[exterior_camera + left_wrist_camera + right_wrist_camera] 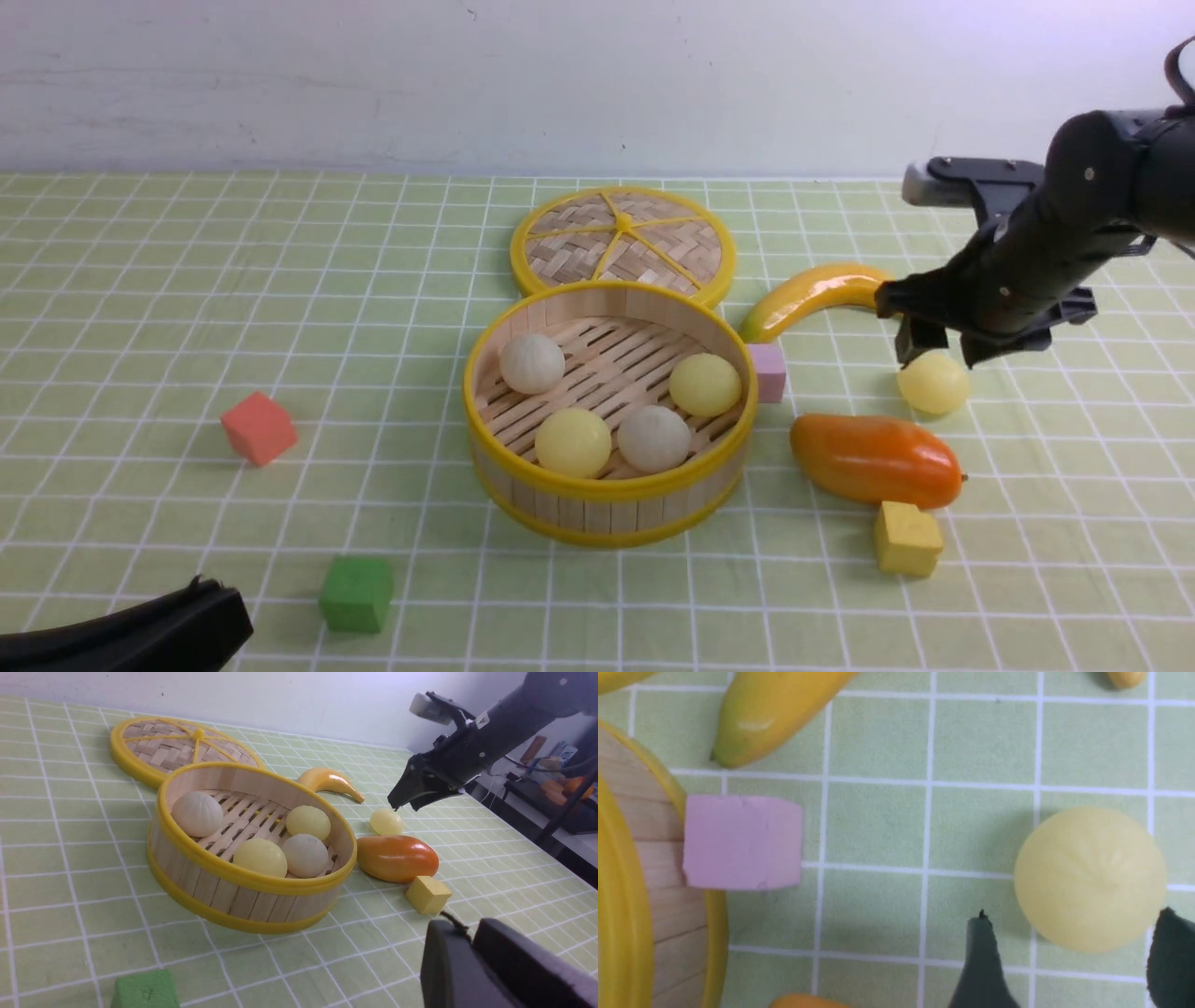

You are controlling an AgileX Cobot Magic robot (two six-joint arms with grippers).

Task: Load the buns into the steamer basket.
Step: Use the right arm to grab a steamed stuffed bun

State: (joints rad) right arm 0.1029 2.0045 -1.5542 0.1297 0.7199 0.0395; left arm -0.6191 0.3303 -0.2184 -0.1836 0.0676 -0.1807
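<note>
The steamer basket stands at mid-table and also shows in the left wrist view. In it lie two off-white buns and two pale yellow buns. A third pale yellow bun lies on the cloth to the basket's right, and shows in both wrist views. My right gripper hovers just above that bun, open, its fingers either side without touching. My left gripper is shut and empty, raised at the near left.
The woven lid lies behind the basket. A banana and a pink cube lie between basket and loose bun. An orange mango and a yellow cube lie in front of it. A red cube and a green cube sit left.
</note>
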